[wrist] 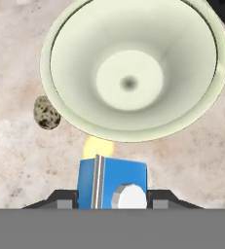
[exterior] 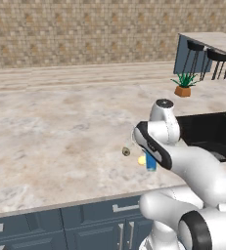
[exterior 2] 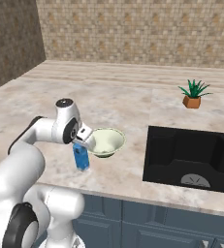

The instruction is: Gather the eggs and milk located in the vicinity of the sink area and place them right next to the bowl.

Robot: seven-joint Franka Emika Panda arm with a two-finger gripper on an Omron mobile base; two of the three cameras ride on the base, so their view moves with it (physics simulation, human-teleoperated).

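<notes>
The milk (wrist: 112,182) is a small blue carton standing upright just in front of the bowl. My gripper (wrist: 113,197) is shut on it, one dark finger on each side. In the right base view the gripper (exterior 2: 82,144) holds the milk (exterior 2: 81,159) low at the counter, beside the pale green-white bowl (exterior 2: 106,141). The bowl (wrist: 133,73) is wide and has nothing in it. The egg (wrist: 98,146), a small pale yellow ball, lies between carton and bowl, by the bowl's rim. From the left, the egg (exterior: 142,159) sits next to the milk (exterior: 151,162).
A small speckled brown lump (wrist: 46,113) lies on the counter by the bowl's rim, seen too in the left base view (exterior: 125,152). The black sink (exterior 2: 191,160) is to the right, with a potted plant (exterior 2: 193,95) behind it. Bar stools (exterior: 205,58) stand far right.
</notes>
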